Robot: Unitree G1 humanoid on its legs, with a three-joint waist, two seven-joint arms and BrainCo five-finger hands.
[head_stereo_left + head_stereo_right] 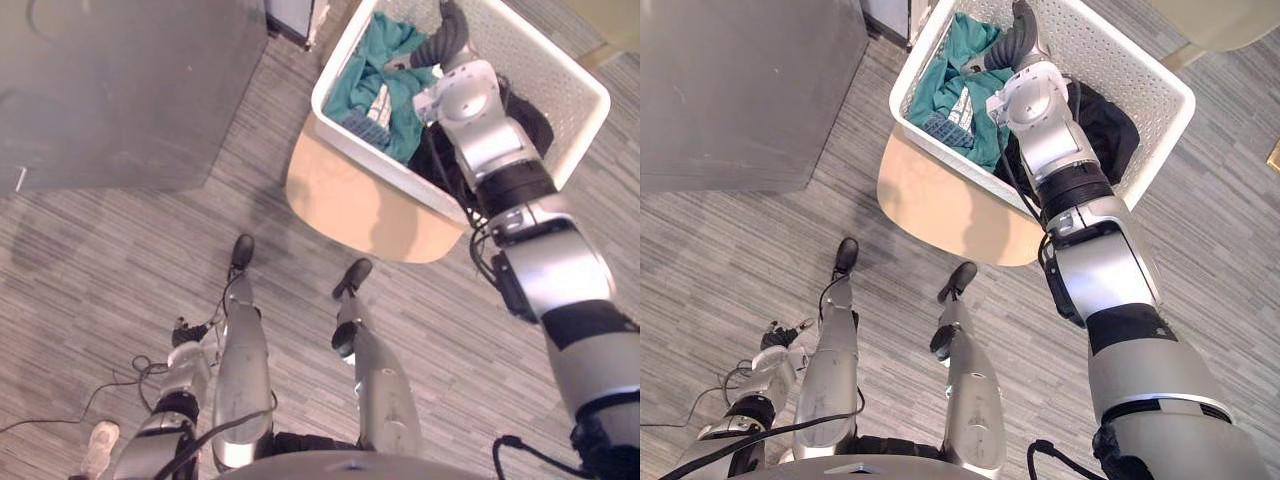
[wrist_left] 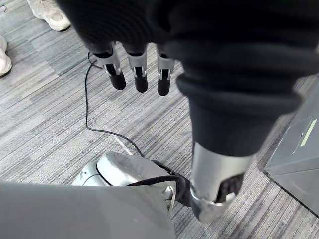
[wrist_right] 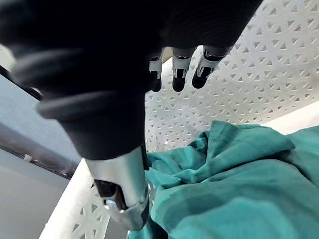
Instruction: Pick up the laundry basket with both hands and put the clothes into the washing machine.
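Left eye view: I watch the robot's right arm reach into the white laundry basket (image 1: pixel 545 60), which sits on a small round wooden table (image 1: pixel 350 205) near a grey cabinet (image 1: pixel 120 90), all on a grey striped carpet (image 1: pixel 90 270). The basket holds a heap of teal clothes (image 1: pixel 375 70) at the end nearer the cabinet. A blue patterned piece (image 1: pixel 362 122) lies on them by the near wall, and a dark garment (image 1: pixel 1108 125) fills the other end, partly behind the arm. In the right wrist view the right hand (image 3: pixel 180 74) hangs just above the teal clothes, its fingers straight and side by side before the basket's perforated inner wall. The thumb (image 3: pixel 122 191) is apart from them and close over the cloth; whether it touches I cannot tell, and I see nothing pinched or held. The left hand (image 2: pixel 138 74) hangs low at the robot's side, well apart from the basket, its fingers straight, close together and holding nothing above the carpet. A person's white shoes (image 2: pixel 47 14) stand on the carpet beyond that hand
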